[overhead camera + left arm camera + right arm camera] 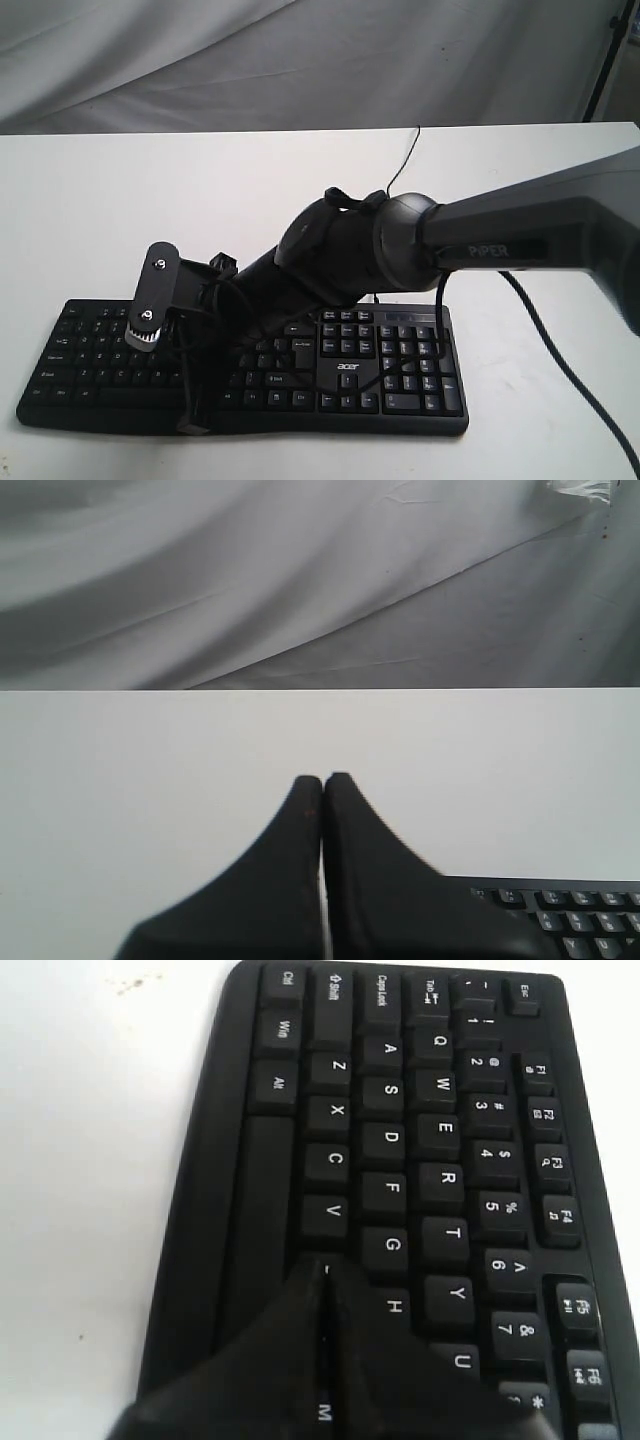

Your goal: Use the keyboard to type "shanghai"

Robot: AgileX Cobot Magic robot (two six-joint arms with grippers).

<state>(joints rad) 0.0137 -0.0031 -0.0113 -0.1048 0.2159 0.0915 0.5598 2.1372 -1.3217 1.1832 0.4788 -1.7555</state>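
The black keyboard [400,370] lies along the front of the white table, with its acer logo facing the exterior camera. My right arm reaches across it to the letter keys on the left. The right gripper [192,420] is shut with nothing in it. In the right wrist view the right gripper [328,1265] has its tips low over the keyboard [400,1140], between V, G and H, and M shows through the slit between the fingers. My left gripper [323,778] is shut and empty over bare table, beside a corner of the keyboard [570,910]. It does not show in the exterior view.
The keyboard's thin black cable [405,160] runs back across the white table [100,200]. A thicker black cable [560,350] from the right arm trails over the table on the right. A grey cloth backdrop [300,60] hangs behind the table.
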